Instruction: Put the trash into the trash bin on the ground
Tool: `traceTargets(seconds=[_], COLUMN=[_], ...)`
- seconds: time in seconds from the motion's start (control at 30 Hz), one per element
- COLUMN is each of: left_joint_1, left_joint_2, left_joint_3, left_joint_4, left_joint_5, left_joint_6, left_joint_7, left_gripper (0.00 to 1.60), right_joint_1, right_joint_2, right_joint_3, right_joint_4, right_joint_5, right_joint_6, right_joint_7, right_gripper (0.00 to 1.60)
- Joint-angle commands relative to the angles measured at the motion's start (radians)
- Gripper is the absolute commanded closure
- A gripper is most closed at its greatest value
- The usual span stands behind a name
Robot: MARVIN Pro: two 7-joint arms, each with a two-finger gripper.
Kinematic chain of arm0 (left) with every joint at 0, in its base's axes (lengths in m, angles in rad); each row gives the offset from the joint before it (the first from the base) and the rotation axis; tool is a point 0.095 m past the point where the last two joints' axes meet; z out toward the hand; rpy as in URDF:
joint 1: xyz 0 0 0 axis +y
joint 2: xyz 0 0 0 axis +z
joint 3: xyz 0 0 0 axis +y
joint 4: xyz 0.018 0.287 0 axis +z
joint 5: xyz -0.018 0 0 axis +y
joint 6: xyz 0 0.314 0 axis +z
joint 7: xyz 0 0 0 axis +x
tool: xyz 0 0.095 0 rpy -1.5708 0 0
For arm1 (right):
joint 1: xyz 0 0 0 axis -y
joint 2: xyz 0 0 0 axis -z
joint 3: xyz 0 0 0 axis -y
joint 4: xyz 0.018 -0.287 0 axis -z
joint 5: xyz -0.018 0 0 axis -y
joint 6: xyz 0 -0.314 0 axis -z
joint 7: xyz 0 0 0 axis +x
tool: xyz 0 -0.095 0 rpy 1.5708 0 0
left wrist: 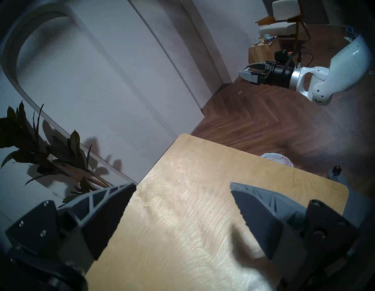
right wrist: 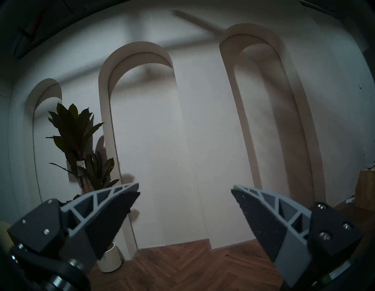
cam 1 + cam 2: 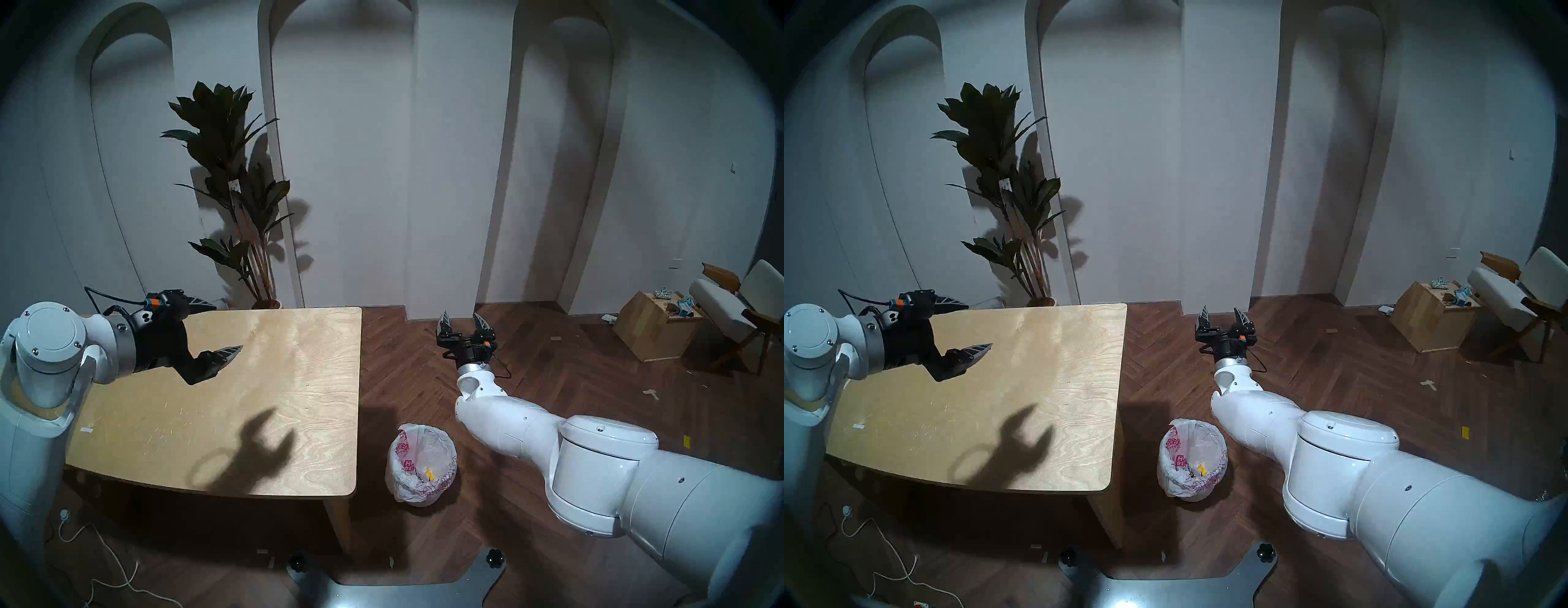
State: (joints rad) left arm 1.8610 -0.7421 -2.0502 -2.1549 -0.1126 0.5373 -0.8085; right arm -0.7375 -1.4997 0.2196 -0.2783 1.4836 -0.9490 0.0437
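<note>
- Two grippers, and both are empty: my left gripper (image 3: 220, 327) hangs above the wooden table (image 3: 254, 382) with its jaws spread wide, and my right gripper (image 3: 465, 323) stands out over the floor, jaws also wide, pointing to the wall.
- I judge they are held open like this because nothing is left to carry; the table top shows no crumpled scrap, only a small strip of tape (image 3: 87, 429) near its left edge.
- The trash bin (image 3: 421, 467) stands on the floor just beside the table's right edge, below my right forearm; inside its white bag printed in red I see a yellow wad (image 3: 430, 473), so this trash is already in.
- Other pieces in the bin I cannot tell.
- Around: a potted plant (image 3: 237, 191) behind the table, a wooden box of clutter (image 3: 655, 325) and a chair (image 3: 738, 310) far to the right.
- Nothing stands between my grippers and the bin.
</note>
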Motion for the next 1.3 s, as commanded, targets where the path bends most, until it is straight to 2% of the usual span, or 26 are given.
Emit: traceTargets(seconds=[0.0,1.27], left_joint_1=[-0.050,-0.199], left_joint_2=[0.011,0.021], left_joint_3=[0.011,0.188], left_joint_4=[0.011,0.038], left_joint_5=[0.007,0.054], left_joint_6=[-0.005,-0.034], left_joint_7=[0.030,0.142], left_gripper=[0.00,0.00], right_joint_1=[0.004,0.008], right_joint_2=[-0.016,0.041], right_joint_3=[0.002,0.058], right_joint_4=[-0.039,-0.148], right_joint_5=[-0.002,-0.017], right_joint_6=[-0.011,-0.011], right_joint_7=[0.021,0.080], right_gripper=[0.00,0.00])
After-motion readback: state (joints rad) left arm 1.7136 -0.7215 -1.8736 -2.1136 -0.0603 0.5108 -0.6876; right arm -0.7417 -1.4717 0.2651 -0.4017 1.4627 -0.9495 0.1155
